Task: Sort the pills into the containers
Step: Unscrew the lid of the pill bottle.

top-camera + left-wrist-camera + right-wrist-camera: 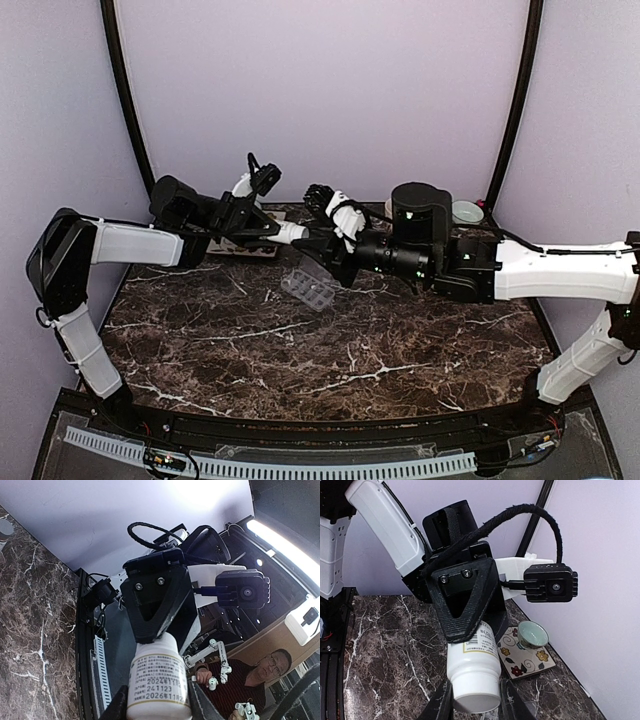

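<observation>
A small white pill bottle point(472, 667) with a printed label is held in the air between my two grippers, above the back middle of the marble table point(330, 350). My left gripper point(157, 702) is shut on the bottle's body point(159, 677). My right gripper point(476, 702) is shut on its white screw cap point(475, 692). In the top view the two grippers meet, left point(278, 231) and right point(322, 243). The clear plastic pill organizer point(308, 288) lies on the table just below them. I see no loose pills and no orange bottle.
A small pale green cup point(532, 634) stands on a floral tile coaster point(526, 659) at the back left. This tile point(243, 249) lies under the left arm. Purple walls close in the back and sides.
</observation>
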You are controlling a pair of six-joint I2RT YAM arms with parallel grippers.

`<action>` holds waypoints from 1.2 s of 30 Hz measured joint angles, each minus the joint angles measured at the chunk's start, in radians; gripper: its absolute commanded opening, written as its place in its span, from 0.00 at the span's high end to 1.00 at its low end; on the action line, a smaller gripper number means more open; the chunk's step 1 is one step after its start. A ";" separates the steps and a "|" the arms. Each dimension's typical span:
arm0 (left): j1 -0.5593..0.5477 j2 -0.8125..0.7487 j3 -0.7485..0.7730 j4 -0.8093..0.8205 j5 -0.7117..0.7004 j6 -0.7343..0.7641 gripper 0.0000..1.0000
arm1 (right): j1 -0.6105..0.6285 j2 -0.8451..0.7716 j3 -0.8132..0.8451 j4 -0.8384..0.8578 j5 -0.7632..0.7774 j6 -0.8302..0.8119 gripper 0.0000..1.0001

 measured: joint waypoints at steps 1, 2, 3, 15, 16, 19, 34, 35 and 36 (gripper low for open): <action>0.000 0.000 0.000 0.002 0.000 0.002 1.00 | 0.000 0.000 0.000 0.001 0.000 -0.001 0.71; 0.000 0.000 0.000 0.003 0.000 0.007 1.00 | 0.001 0.000 0.001 0.001 0.000 -0.001 0.65; 0.000 0.000 0.000 -0.001 0.000 0.016 1.00 | 0.001 0.000 0.002 0.000 0.003 -0.003 0.60; -0.014 -0.267 0.082 -0.730 -0.064 0.753 1.00 | -0.042 0.011 -0.017 -0.117 0.177 0.017 0.31; -0.014 -0.282 0.097 -0.801 -0.076 0.816 1.00 | -0.041 0.008 -0.018 -0.120 0.178 0.019 0.31; -0.014 -0.305 0.108 -0.963 -0.107 0.963 1.00 | -0.040 -0.014 -0.029 -0.124 0.178 0.035 0.29; -0.014 -0.393 0.067 -1.338 -0.459 1.450 1.00 | -0.090 -0.134 -0.031 -0.183 0.114 0.528 0.40; -0.014 -0.407 0.059 -1.337 -0.474 1.468 1.00 | -0.112 -0.135 -0.031 -0.188 0.073 0.591 0.41; -0.014 -0.416 0.053 -1.336 -0.482 1.482 1.00 | -0.138 -0.137 -0.031 -0.190 0.035 0.656 0.42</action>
